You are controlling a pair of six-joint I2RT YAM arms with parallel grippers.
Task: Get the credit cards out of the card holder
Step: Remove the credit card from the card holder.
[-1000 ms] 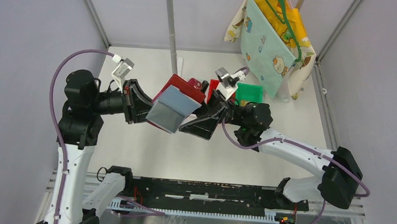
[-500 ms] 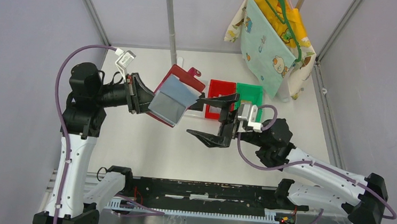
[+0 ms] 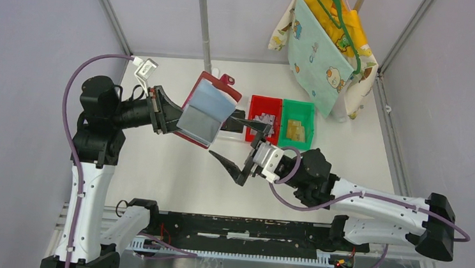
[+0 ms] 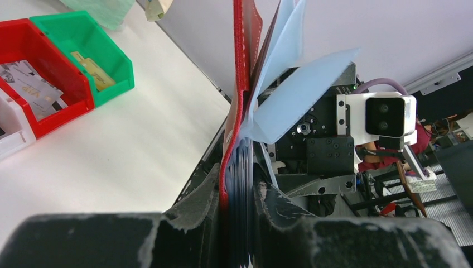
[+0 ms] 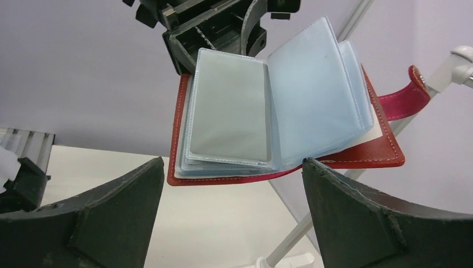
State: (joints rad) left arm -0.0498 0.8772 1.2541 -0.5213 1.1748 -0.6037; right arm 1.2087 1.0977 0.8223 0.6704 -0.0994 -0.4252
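Two grippers in view; left gripper (image 3: 171,117) (image 4: 237,223) clenched on one edge of the dark red wallet-like card holder (image 3: 203,84) (image 4: 245,56) (image 5: 357,156), cover and sleeves both pinched between its fingers; holder held in the air above the white table (image 3: 174,174), open, its clear greyish plastic sleeves (image 3: 205,115) (image 5: 228,106) fanned toward the right arm; small red closing tab (image 3: 227,80) (image 5: 407,95) sticks out at the far side. Right gripper (image 3: 220,136) (image 5: 231,162) spread wide, grasping nothing, near the holder's lower edge, not touching; wrist view frames the open holder between its two fingers. Tan flat credit cards (image 3: 296,131) (image 4: 95,71) lie in the green plastic bin (image 3: 299,103) on the table, past the right gripper; red plastic bin (image 3: 266,100) touching its left side holds greyish cards (image 3: 263,120) (image 4: 28,89).
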